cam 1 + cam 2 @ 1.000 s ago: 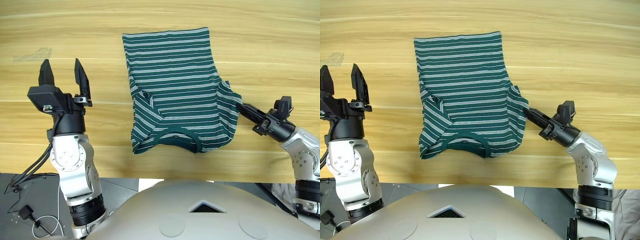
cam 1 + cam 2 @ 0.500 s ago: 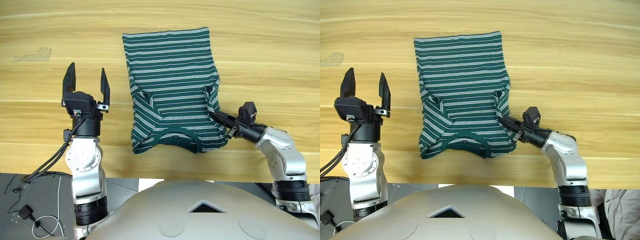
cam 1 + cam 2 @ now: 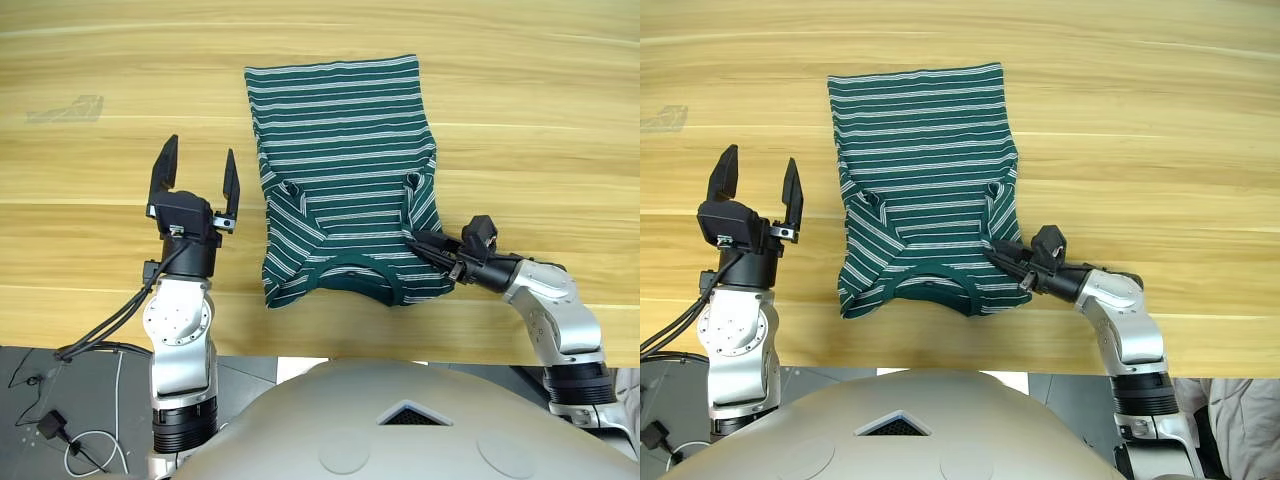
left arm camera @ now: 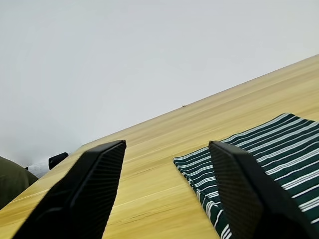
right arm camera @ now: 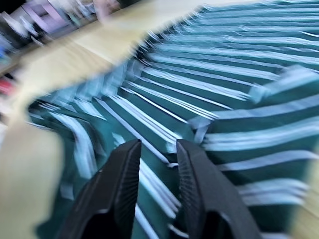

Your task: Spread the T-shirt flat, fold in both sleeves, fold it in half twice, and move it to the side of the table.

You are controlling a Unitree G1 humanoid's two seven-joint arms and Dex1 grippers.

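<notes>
A dark green T-shirt [image 3: 345,140] with white stripes lies on the wooden table [image 3: 560,100], collar toward the near edge. Its left sleeve [image 3: 285,205] is folded in over the body. The right sleeve [image 3: 425,195] is also turned inward. My right gripper [image 3: 416,240] lies low over the shirt's right side near the collar, opening to let go of the sleeve's cloth; the right wrist view has its fingers [image 5: 117,184] close together over the stripes. My left gripper [image 3: 198,160] points forward, level and open, just left of the shirt, holding nothing, with the shirt's edge [image 4: 239,159] beyond its fingers.
The table's near edge [image 3: 300,352] runs just below the shirt's collar. Bare wood extends left, right and behind the shirt. A faint grey mark [image 3: 65,108] sits at the far left. Cables [image 3: 60,420] hang by the floor at the lower left.
My right gripper has pulled the right sleeve inward over the shirt's body. The left gripper has moved right, closer to the shirt, still open.
</notes>
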